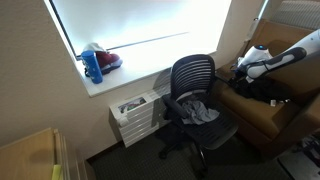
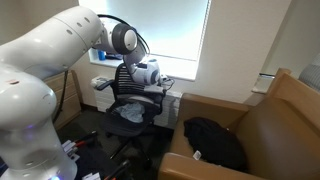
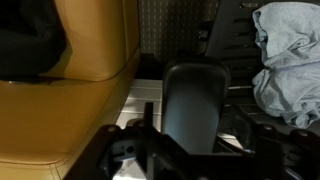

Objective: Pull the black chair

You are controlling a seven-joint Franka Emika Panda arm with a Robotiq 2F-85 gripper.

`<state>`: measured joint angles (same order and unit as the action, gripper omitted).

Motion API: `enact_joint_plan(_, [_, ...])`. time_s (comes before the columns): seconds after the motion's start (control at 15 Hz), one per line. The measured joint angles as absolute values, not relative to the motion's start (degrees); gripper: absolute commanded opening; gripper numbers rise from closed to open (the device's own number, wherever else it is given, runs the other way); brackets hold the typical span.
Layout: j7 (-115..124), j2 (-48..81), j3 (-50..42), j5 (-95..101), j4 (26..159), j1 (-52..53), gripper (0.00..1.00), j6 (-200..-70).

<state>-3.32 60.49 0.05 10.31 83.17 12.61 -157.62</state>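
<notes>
While wide apart, fingers (image 3: 120, 152) astride the black chair's (image 1: 190, 78) armrest (image 3: 195, 100).

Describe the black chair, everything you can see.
The black chair is a swivel office chair: curved slatted back, padded armrests, star base. It stands upright by the window, beside a brown armchair. Crumpled grey cloth lies on its seat. The pincer hovers at one armrest; contact unclear.
</notes>
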Motion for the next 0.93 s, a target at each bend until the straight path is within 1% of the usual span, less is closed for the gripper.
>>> enact_joint_plan(0.07, [-3.33, 60.49, 0.20, 10.31, 83.17, 12.61, 0.38, -157.62])
enact_joint_plan(0.13, [-3.34, 60.45, 0.26, 10.34, 83.16, 12.59, 0.33, -157.63])
enact_joint_plan(0.67, [-3.28, 59.77, 0.30, 10.34, 83.85, 12.40, 0.33, -157.27])
enact_joint_plan(0.93, [0.54, 53.23, 0.24, 10.30, 90.60, 12.41, 0.33, -153.04])
